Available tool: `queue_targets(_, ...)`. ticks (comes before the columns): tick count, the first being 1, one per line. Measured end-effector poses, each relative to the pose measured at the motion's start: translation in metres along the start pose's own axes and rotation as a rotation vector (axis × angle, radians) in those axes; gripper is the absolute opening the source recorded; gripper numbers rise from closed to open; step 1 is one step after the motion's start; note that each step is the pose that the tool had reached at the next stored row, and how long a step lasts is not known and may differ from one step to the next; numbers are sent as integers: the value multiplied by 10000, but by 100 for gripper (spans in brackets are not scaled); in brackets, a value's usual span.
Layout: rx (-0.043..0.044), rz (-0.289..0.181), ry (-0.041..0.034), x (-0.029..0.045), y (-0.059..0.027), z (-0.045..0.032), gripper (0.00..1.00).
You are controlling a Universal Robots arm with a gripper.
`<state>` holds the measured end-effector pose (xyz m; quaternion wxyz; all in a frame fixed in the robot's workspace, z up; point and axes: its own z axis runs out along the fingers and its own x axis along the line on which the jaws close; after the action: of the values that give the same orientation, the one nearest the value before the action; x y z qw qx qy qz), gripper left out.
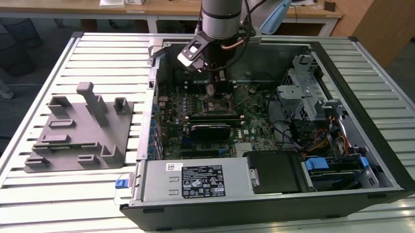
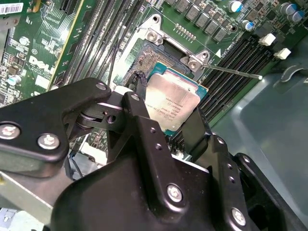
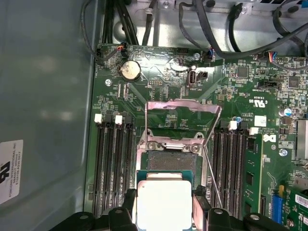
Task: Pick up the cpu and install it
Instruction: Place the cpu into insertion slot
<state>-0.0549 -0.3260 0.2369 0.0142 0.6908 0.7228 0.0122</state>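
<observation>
The gripper (image 2: pixel 167 118) pinches the cpu (image 2: pixel 172 101) by two edges, silvery face up, close over the open socket (image 3: pixel 171 155) inside the computer case (image 1: pixel 259 209). I judge it mid-installation. Seating calls for the chip square and level. In the exterior view, a grey tray (image 1: pixel 71 141) sits at nine o'clock from the case.

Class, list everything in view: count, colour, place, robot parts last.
cpu: one, silvery, in the gripper at the open socket.
socket: one, metal-framed, open, on the motherboard.
motherboard: one, green, inside the case.
case: one, black, open, on the table.
tray: one, grey, on the table, exterior view's left of the case.
table: one, pale, slatted.
arm: one, grey, above the case.
gripper: one, black, shut on the cpu.
</observation>
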Motion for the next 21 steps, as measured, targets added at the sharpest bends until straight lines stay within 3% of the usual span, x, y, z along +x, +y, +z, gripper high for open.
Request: queue_targets(21,0,1,1,-19,12,126,54)
